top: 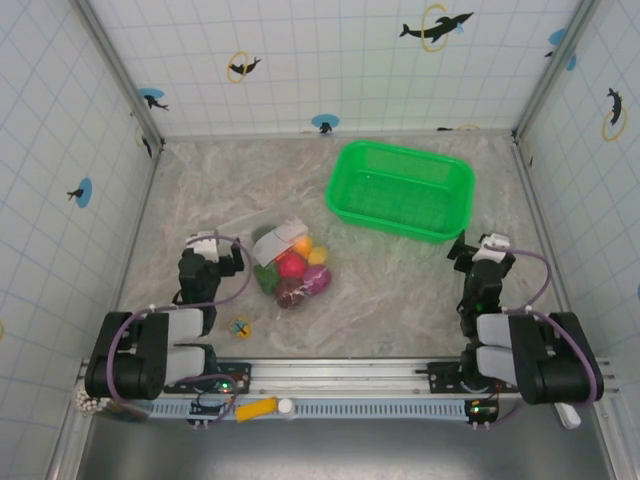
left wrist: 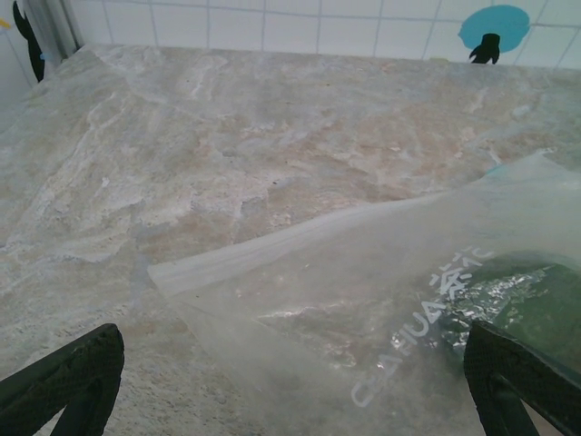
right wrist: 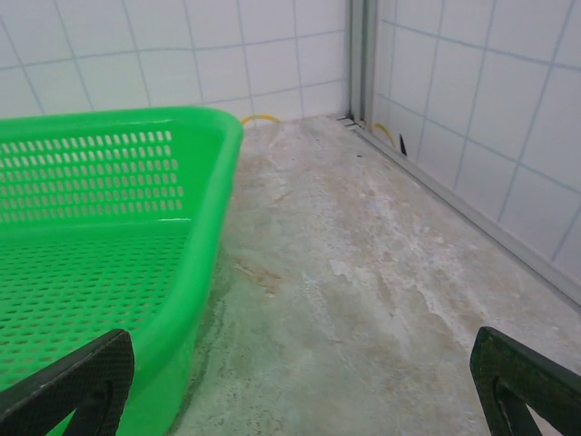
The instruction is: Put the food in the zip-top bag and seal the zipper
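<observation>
Marble-look bench [top: 400, 300] boxed in by white tiled walls [top: 330, 60] with dolphin stickers. The clear crinkly zip-top bag [top: 278, 247] lies about mid-bench, and the small toy fruits and vegetables [top: 300, 272] (red, yellow, orange, purple, maroon, green) are bunched up inside it. The left pincer [top: 212, 245] sits just left of the bag with its fingers spread wide, gripping nothing. On its wrist cam the bag's flat clear end lies right in front of the fingertips. The right pincer [top: 482, 245] is over on the right, also spread wide and empty, near the bright green plastic mesh basket [top: 400, 190], which sits back-right, apart from the bag.
</observation>
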Available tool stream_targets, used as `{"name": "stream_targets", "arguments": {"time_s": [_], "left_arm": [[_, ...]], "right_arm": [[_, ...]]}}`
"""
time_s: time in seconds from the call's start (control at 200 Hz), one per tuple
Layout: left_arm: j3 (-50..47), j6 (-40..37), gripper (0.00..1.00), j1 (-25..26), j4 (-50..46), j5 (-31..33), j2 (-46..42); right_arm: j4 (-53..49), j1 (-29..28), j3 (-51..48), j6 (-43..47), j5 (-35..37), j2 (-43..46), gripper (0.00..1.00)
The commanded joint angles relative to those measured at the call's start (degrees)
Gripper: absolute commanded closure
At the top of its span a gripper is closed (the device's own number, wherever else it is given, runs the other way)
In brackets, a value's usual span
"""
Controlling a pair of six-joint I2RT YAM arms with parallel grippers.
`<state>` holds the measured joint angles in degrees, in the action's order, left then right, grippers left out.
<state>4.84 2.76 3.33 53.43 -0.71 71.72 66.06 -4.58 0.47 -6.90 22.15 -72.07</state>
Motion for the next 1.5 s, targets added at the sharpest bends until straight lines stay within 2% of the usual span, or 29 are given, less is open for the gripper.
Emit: {"name": "stream_targets", "arguments": {"time_s": [0.0, 0.075, 0.125, 0.15, 0.22, 0.29, 0.35, 0.385, 0.455, 0.515, 0.576, 0.626, 0.691, 0.851, 1.021, 1.491], "left_arm": [[-0.81, -0.58, 0.02, -0.91, 0.98, -0.63, -1.19], [-1.14, 0.69, 0.02, -1.12, -2.14, 2.01, -1.89], [-3.03, 1.30, 0.02, -1.14, -0.03, 2.99, -2.10], [-4.37, 1.72, 0.02, -1.09, 2.56, 3.51, -1.99], [-5.65, 1.14, 0.02, -1.11, 6.10, 4.99, -0.57], [-6.34, -1.50, 0.02, -1.13, 11.66, 5.15, 3.34], [-6.60, -2.78, 0.02, -1.19, 15.36, 4.98, 6.68], [-6.60, -3.63, 0.02, -1.35, 17.61, 3.40, 8.83], [-5.96, -1.99, 0.02, -4.14, 18.24, -0.47, 11.20], [-6.17, 0.13, 0.02, -6.68, 27.05, -5.05, 16.93], [-4.76, 0.61, 0.02, -8.44, 18.95, -6.48, 14.59], [-5.15, 0.80, 0.02, -7.94, 22.90, -5.61, 15.86], [-4.67, 0.58, 0.02, -7.98, 19.16, -5.39, 14.81], [-4.84, 0.52, 0.02, -7.99, 20.28, -5.41, 15.27], [-4.84, 0.57, 0.02, -7.82, 20.14, -5.21, 15.17], [-4.58, 0.93, 0.02, -7.55, 19.44, -3.58, 15.02]], "right_arm": [[13.54, 0.45, -8.67, 1.00, -4.50, -6.99, 0.02], [22.06, 0.54, -9.72, 0.71, -4.37, -13.91, 0.01], [27.90, 0.65, -9.51, 1.56, -4.87, -17.56, 0.01], [25.79, 0.63, -8.54, 1.71, -5.37, -16.88, 0.01], [10.38, 1.36, -3.97, 1.19, -8.18, -13.34, 0.01], [15.15, 2.23, -3.85, 2.23, -12.76, -16.38, 0.01], [11.18, 3.46, -2.73, 1.12, -14.38, -15.13, 0.01], [7.63, 4.31, -1.98, 0.33, -15.27, -14.31, 0.01], [9.54, 4.58, -2.17, 0.32, -15.95, -15.15, 0.01], [8.23, 4.62, -1.75, 0.28, -15.88, -14.81, 0.01], [8.31, 4.59, -1.78, 0.31, -15.85, -14.88, 0.01], [8.11, 4.58, -1.66, 0.39, -16.07, -14.94, 0.01], [7.80, 4.58, -1.47, 0.46, -16.15, -14.94, 0.01], [7.72, 4.50, -1.35, 0.54, -16.05, -14.94, 0.01], [6.70, 1.25, -0.97, 2.28, -10.41, -14.72, 0.01], [6.34, 1.50, -0.86, 2.24, -10.99, -14.76, 0.01]]}}
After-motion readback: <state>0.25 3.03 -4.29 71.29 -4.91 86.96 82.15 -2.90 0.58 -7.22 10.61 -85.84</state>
